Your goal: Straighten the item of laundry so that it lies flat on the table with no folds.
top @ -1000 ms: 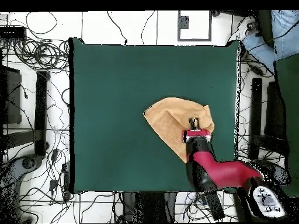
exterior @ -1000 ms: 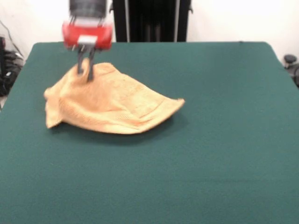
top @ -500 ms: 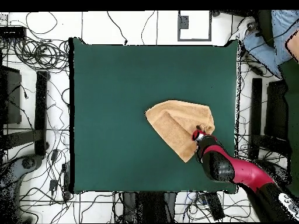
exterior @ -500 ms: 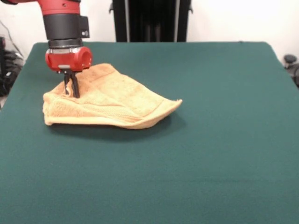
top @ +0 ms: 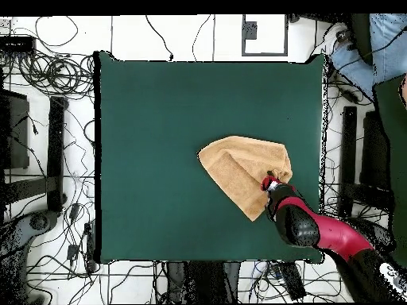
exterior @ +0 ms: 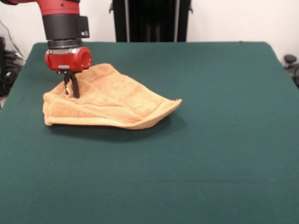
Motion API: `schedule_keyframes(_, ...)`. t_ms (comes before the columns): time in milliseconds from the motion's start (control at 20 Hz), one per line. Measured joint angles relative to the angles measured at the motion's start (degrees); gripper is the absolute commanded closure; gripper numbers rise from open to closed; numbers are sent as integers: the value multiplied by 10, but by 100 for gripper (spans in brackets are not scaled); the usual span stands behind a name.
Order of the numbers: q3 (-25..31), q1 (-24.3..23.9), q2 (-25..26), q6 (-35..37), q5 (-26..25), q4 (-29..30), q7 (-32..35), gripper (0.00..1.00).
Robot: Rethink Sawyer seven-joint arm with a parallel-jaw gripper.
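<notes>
The tan-orange towel [exterior: 105, 100] lies folded over on itself on the green table [exterior: 210, 140], left of the middle in the front view, with a loose corner pointing right. Its left part is bunched and doubled. My gripper [exterior: 71, 87] stands upright over that left part, its dark fingers [exterior: 74, 88] close together and pressed into the cloth, with a bit of towel pinched between them. In the overhead view the towel [top: 238, 167] sits toward the table's right side, and the gripper [top: 269, 183] meets it at its lower right edge.
Cables and stands lie on the floor around the table [top: 159, 119]. A person's leg [top: 381, 40] shows at the top right corner of the overhead view, off the table. Wide green surface stretches right of the towel in the front view.
A second ago the gripper held the towel's edge raised further right; it has moved left and down, and the cloth has settled lower. No motion in the last half second.
</notes>
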Motion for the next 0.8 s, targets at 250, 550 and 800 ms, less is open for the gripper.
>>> schedule_keyframes(250, 17, -17, 5, 9, 0, 2, 0, 100)
schedule_keyframes(550, 86, -79, 31, 41, 20, 14, 0, 0)
schedule_keyframes(800, 111, -108, 47, 50, 29, 17, 0, 0)
